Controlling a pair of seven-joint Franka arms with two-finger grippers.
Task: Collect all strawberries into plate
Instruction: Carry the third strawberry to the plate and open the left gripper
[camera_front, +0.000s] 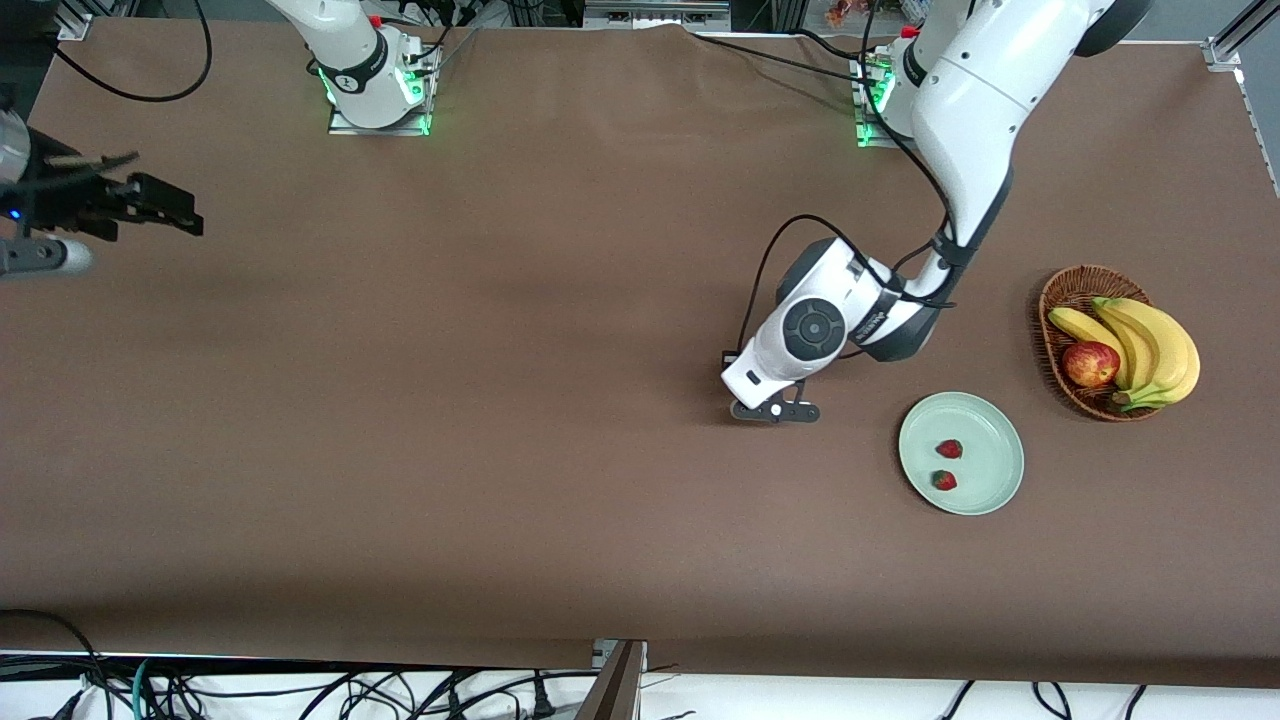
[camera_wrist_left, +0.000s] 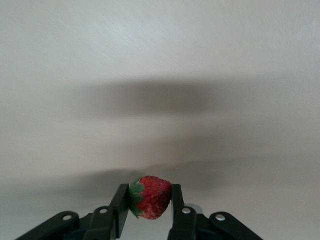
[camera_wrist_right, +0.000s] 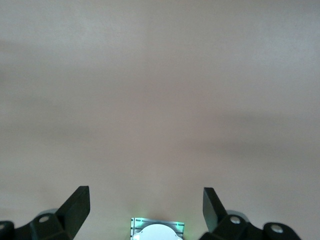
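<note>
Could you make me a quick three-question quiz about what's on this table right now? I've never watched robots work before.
1. How many strawberries lie on the plate already?
2. True or false: the left gripper is closed on a strawberry.
3. Which fruit shares the wicker basket with the bananas: A) orange, B) apple, C) pear?

Key:
1. Two.
2. True; its fingers pinch the berry low over the brown tablecloth, beside the plate toward the right arm's end.
3. B, a red apple.

The right gripper waits open over its own end of the table.
</note>
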